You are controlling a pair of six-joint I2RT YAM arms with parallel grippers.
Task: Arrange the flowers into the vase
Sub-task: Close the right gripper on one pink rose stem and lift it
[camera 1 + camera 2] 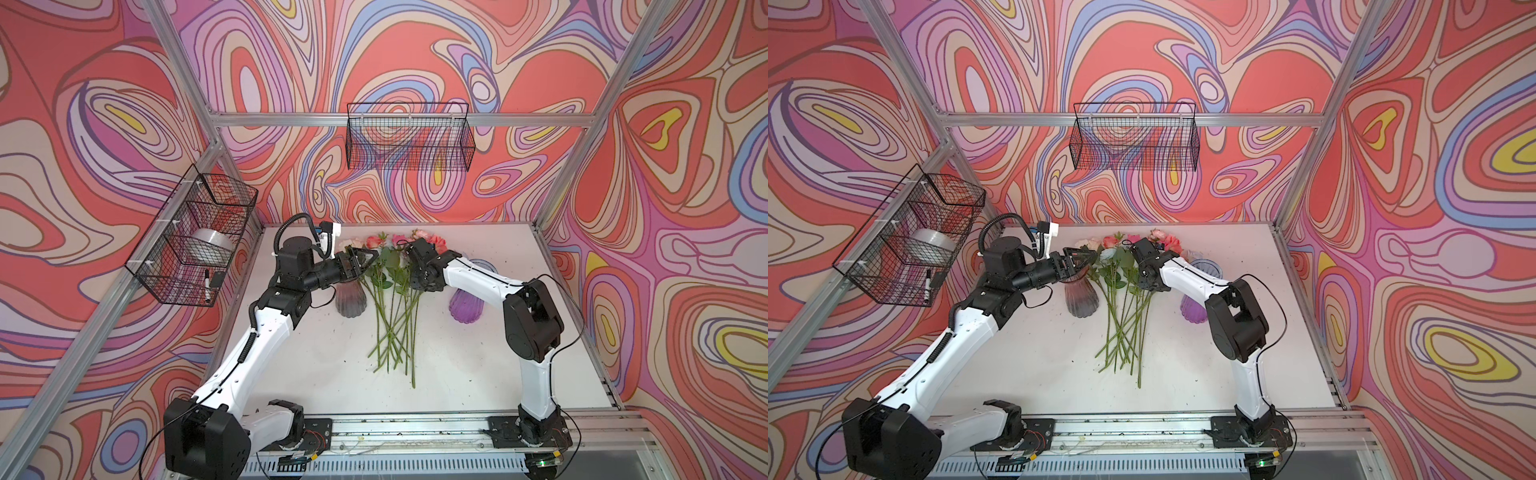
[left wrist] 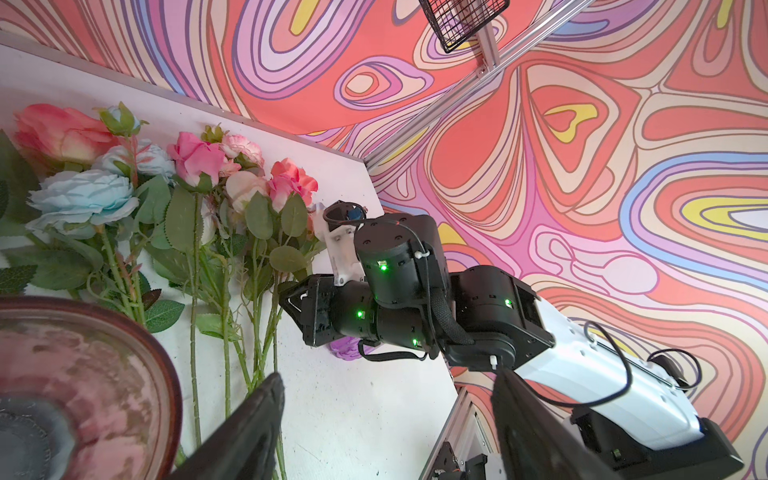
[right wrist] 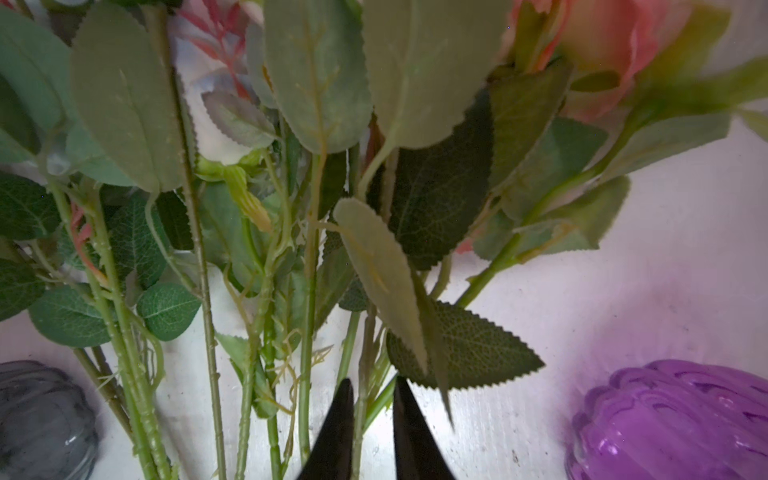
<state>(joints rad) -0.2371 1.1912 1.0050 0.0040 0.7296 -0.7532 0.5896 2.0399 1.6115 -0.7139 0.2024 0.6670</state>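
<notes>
— White tabletop (image 1: pixel 291 353), swirling pink-and-coral walls on every side. What's nearest?
— Both arm bases, bolted to the metal rail (image 1: pixel 415 432) along the front edge. From there each arm rises, bends at the elbow and reaches inward toward the middle.
— And the tools?
— The left gripper (image 1: pixel 369 255) lies roughly level and points across at the blooms. Its jaws are spread wide with nothing in them, and it hangs over the mouth of the smoky vase (image 1: pixel 351 299). The right gripper (image 3: pixel 372 401) is tipped down among the leaves, jaws narrow, with a green stem running through the gap. I can't tell whether the stem is pinched.
— Where are the flowers (image 1: pixel 392 330)?
— Flat on the table between the two vases, with the purple vase (image 1: pixel 465 307) on their right. Their long axis runs front to back. The cut ends point toward the rail, crossing and fanning out, and the pink, coral and pale blue heads point toward the back wall.
— Beyond that?
— A wire basket (image 1: pixel 409 137) hangs on the back wall's frame. A side basket (image 1: pixel 178 249) on the left wall holds a white bowl and a marker (image 1: pixel 206 284).
</notes>
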